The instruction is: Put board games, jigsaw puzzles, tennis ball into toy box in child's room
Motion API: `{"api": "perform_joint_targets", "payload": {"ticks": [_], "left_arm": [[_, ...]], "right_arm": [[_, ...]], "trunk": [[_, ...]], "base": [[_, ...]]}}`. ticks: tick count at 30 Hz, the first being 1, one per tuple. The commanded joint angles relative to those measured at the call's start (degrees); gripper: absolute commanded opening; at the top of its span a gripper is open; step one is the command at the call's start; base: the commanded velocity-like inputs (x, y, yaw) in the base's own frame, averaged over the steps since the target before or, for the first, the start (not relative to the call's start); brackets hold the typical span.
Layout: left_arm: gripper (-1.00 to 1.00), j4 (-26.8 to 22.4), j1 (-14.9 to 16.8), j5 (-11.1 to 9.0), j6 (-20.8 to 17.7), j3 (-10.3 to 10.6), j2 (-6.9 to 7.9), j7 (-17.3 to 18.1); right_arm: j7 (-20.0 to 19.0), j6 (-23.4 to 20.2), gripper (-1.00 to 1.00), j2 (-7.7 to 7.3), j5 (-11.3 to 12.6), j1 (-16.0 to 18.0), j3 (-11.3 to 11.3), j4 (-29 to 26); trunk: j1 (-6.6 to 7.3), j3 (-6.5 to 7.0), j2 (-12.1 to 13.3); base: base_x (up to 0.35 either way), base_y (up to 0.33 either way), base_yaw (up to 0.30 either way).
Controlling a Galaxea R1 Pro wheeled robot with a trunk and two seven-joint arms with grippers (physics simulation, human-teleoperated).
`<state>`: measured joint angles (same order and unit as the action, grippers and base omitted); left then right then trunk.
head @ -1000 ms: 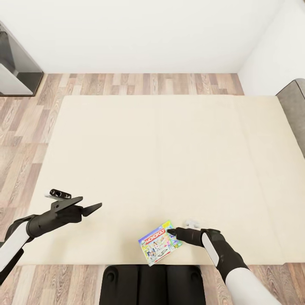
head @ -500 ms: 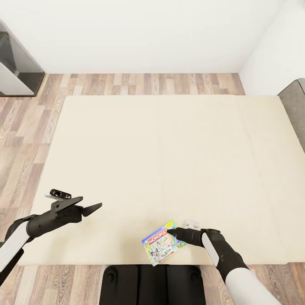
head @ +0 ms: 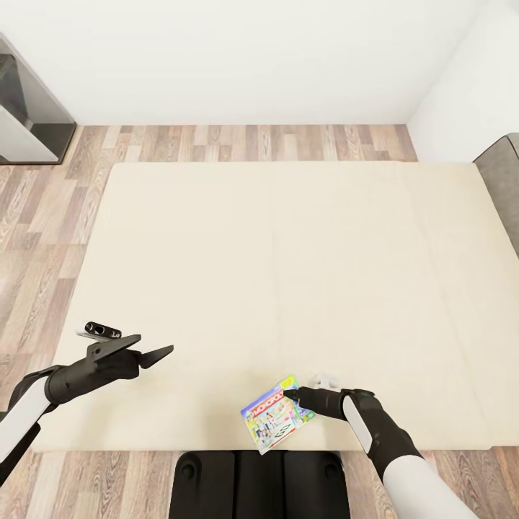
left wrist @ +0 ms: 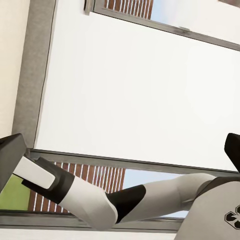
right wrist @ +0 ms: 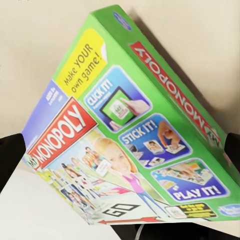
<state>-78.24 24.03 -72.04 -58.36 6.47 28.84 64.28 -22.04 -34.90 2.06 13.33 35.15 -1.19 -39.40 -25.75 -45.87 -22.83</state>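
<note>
From the head, the Monopoly box [head: 274,419] has slid a little rightward on the bed [head: 288,238] near its front edge, right gripper [head: 291,396] at its corner, seemingly clamped on it (left gripper [head: 155,355] spread, idle); the right wrist shows the box [right wrist: 125,135] tilted between dark fingertips [right wrist: 10,152], but no lift shows yet.

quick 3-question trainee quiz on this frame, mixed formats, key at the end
1. True or false: the Monopoly box lies near the bed's front edge.
2. Which gripper is at the box? A) left gripper B) right gripper
3. Fill in: the left gripper's fingers hold ____.

Key: 1 true. 2 B; its fingers flank the box in the right wrist view, but a firm grip cannot be told. 3 nothing.
</note>
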Motion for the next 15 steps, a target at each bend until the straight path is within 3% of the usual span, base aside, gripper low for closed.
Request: {"api": "perform_joint_targets", "payload": {"ticks": [1, 15], "left_arm": [[1.00, 0.0, 0.0, -0.2, -0.3, 0.1, 0.07, 0.1], [1.00, 0.0, 0.0, -0.2, -0.3, 0.1, 0.08, 0.1]], "right_arm": [[0.0, -0.4, 1.00, 0.03, 0.2, 0.0, -0.1, -0.1], [0.0, -0.4, 1.00, -0.04, 0.0, 0.0, 0.0, -0.1]], "trunk": [[-0.03, -0.06, -0.1], [-0.03, -0.06, -0.1]], "base": [[0.000, 0.000, 0.000], [0.000, 0.000, 0.000]]}}
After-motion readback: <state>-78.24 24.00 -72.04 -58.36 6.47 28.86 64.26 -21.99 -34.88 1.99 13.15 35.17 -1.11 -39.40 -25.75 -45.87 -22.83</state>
